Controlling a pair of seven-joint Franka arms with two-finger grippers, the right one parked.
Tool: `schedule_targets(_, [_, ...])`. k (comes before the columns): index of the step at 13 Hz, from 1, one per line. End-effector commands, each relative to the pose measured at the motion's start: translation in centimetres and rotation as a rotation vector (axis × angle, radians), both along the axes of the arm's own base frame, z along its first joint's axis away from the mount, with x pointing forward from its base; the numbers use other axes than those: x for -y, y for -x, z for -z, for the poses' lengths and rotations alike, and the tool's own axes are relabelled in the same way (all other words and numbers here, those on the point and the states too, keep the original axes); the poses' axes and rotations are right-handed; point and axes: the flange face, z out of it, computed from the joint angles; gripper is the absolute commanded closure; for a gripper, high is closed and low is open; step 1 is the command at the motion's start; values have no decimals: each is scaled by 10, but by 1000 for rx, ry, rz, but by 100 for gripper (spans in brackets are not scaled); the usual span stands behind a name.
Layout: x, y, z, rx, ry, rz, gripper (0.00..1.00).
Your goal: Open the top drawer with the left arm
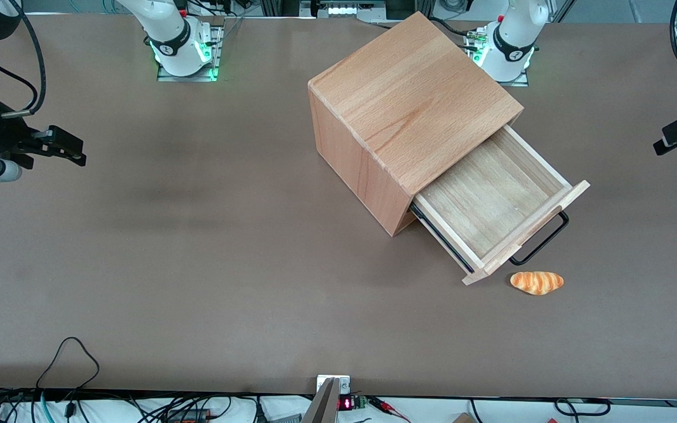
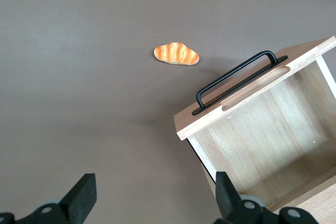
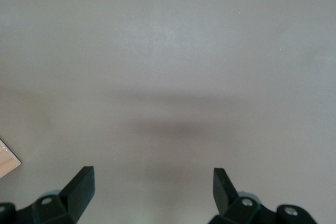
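The top drawer (image 1: 491, 202) stands pulled far out of the wooden cabinet (image 1: 415, 100), its pale plank bottom bare. Its black bar handle (image 1: 541, 242) runs along the flat front. The left arm's gripper (image 1: 676, 136) hangs over the table toward the working arm's end, well apart from the drawer and touching nothing. In the left wrist view the gripper (image 2: 155, 192) is open, with only brown table between its black fingers (image 2: 84, 195). That view also holds the drawer (image 2: 268, 140) and its handle (image 2: 236, 80).
A small orange bread roll (image 1: 536, 282) lies on the table just in front of the drawer front, nearer the front camera; it appears as the bread roll (image 2: 176, 54) in the left wrist view. The brown table (image 1: 197, 235) stretches toward the parked arm's end.
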Motion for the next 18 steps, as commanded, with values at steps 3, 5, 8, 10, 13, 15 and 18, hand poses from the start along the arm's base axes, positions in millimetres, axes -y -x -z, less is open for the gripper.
schedule_targets(3, [9,35,12,42,-10,-23,0])
schedule_targets(5, [10,38,10,34,-10,1,0])
schedule_targets(8, [15,46,14,-27,-8,17,0])
schedule_targets(10, [19,49,16,-52,-6,27,0])
schedule_targets(13, [23,43,17,-25,-26,128,0])
schedule_targets(15, [23,42,18,-26,-29,236,0])
schedule_targets(18, [29,36,25,-35,-51,243,0])
